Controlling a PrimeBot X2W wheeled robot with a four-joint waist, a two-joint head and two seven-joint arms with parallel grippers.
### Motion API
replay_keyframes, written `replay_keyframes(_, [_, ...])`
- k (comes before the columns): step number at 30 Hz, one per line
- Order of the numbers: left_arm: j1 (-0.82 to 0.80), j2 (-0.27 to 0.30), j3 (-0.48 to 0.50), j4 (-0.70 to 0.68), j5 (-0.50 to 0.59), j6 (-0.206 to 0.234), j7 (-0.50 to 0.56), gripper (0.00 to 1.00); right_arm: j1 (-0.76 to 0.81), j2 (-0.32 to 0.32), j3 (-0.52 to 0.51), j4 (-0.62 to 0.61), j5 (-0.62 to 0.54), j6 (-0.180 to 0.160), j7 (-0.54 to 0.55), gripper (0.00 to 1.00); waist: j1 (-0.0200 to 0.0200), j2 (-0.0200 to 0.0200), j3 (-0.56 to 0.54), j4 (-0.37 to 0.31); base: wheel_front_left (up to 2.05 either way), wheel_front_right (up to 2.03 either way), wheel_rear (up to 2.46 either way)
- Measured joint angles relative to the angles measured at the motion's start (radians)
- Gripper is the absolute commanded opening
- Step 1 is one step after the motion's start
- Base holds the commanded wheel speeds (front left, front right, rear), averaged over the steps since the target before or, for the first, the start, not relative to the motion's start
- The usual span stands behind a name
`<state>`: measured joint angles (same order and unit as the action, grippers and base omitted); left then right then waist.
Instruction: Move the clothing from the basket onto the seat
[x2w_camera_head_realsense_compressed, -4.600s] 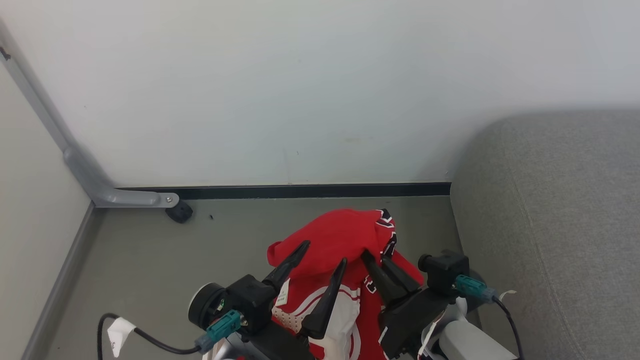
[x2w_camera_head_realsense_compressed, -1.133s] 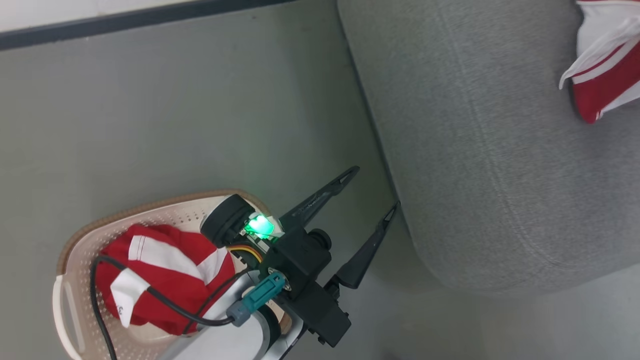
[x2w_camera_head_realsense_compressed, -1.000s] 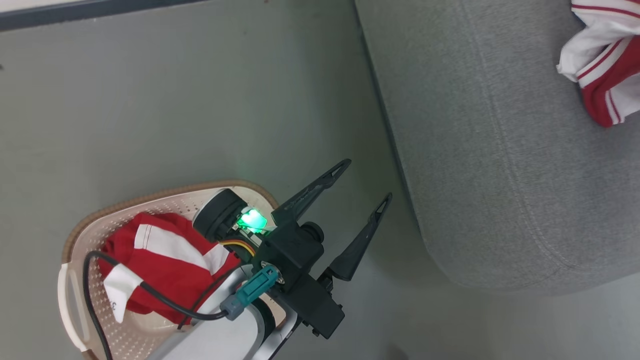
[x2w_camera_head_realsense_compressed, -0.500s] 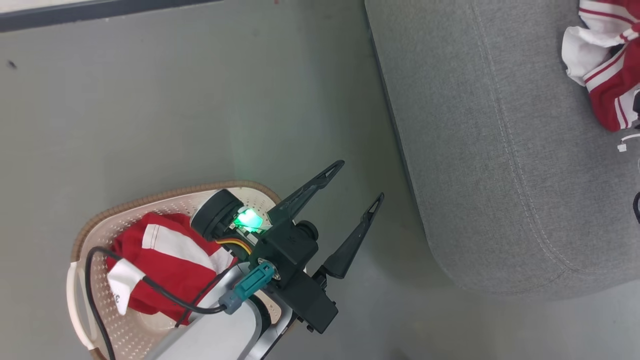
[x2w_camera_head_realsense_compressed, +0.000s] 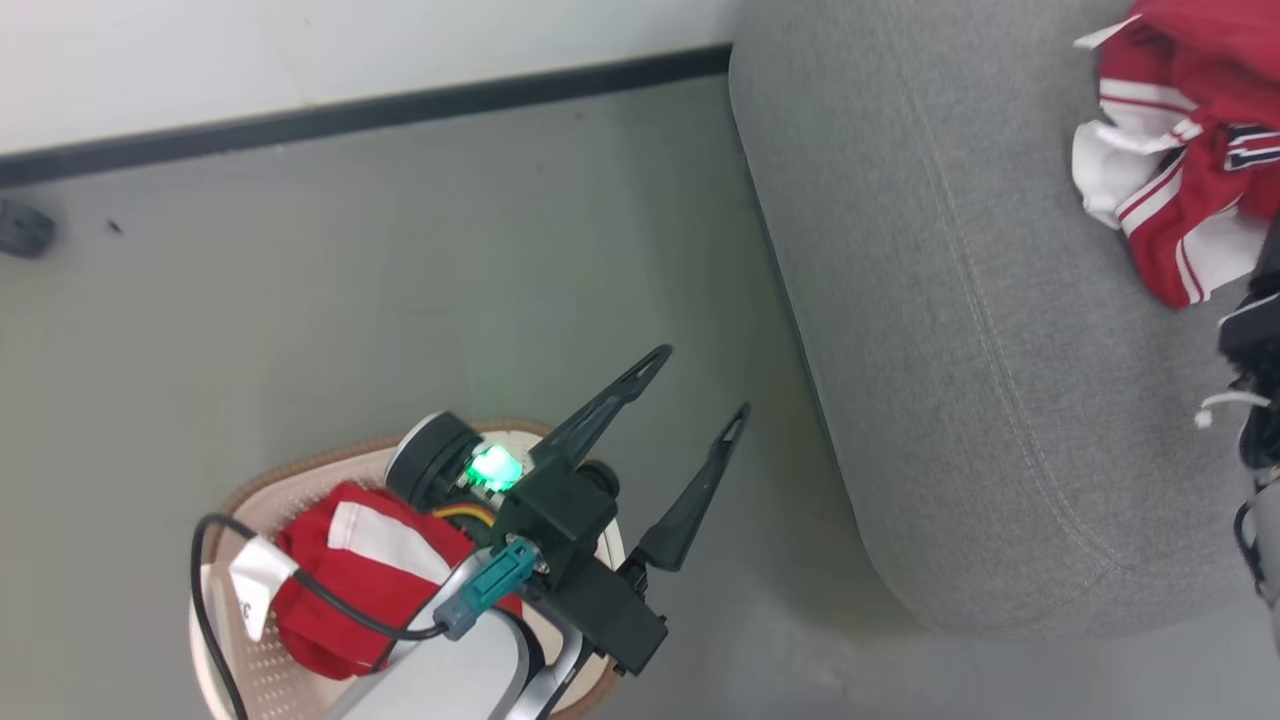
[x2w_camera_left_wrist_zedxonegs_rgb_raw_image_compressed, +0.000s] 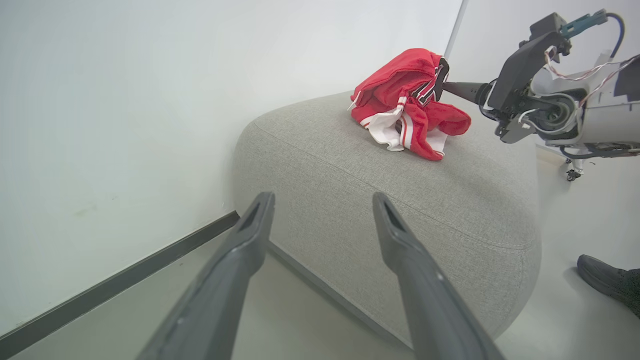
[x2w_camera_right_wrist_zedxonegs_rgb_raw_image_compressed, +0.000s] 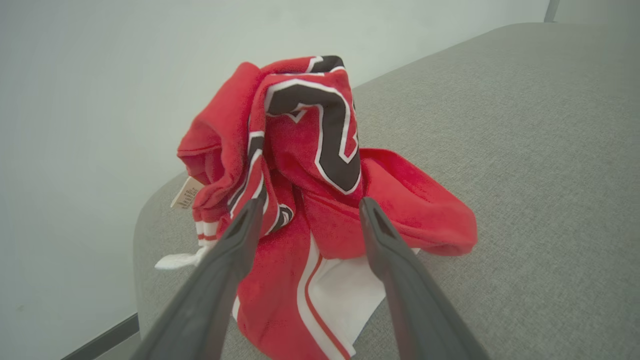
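I read the left gripper (x2w_camera_head_realsense_compressed: 703, 380) as wide open: its two fingers stand well apart with nothing between them. It hangs over bare floor (x2w_camera_head_realsense_compressed: 420, 280) between the basket (x2w_camera_head_realsense_compressed: 300, 472) and the seat (x2w_camera_head_realsense_compressed: 960, 350), near the seat's rounded corner but clear of it. Open floor runs from there to the baseboard (x2w_camera_head_realsense_compressed: 400, 105) and the wall (x2w_camera_head_realsense_compressed: 300, 50). A small dark object (x2w_camera_head_realsense_compressed: 20, 228) sits at the left edge of the head view, cut off by the frame; I cannot identify it.

The right gripper (x2w_camera_right_wrist_zedxonegs_rgb_raw_image_compressed: 311, 202) is also spread, with nothing clamped. In its wrist view the fingers frame the clothing (x2w_camera_right_wrist_zedxonegs_rgb_raw_image_compressed: 320, 160), a crumpled red and white bundle lying on the seat top, toward the wall side. In the left wrist view one right finger reaches the bundle's side; whether it touches the fabric I cannot tell. Bare grey upholstery surrounds the bundle on its other sides.

A second red garment (x2w_camera_head_realsense_compressed: 330, 570) lies in the basket. The left forearm (x2w_camera_head_realsense_compressed: 450, 680) covers part of it and part of the basket's rim, and the frame cuts off the basket's lower edge. In the head view the right arm shows as a dark sliver at the right edge. A person's shoe (x2w_camera_left_wrist_zedxonegs_rgb_raw_image_compressed: 605, 282) rests on the floor beyond the seat's rounded end, partly cut off.
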<state>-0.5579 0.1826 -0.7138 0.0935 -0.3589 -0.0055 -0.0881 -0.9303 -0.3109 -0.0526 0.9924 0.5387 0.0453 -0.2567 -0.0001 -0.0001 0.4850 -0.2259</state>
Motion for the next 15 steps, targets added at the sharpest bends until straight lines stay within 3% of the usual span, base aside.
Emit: replay_keyframes(15, [0.115,-0.021,0.029,0.064,-0.037,0.038,-0.074,1.00,0.232,0.068,0.035,-0.145,-0.095,0.022,0.000,1.00,-0.0001,0.0000,-0.174,0.058,0.00,0.00,0.00])
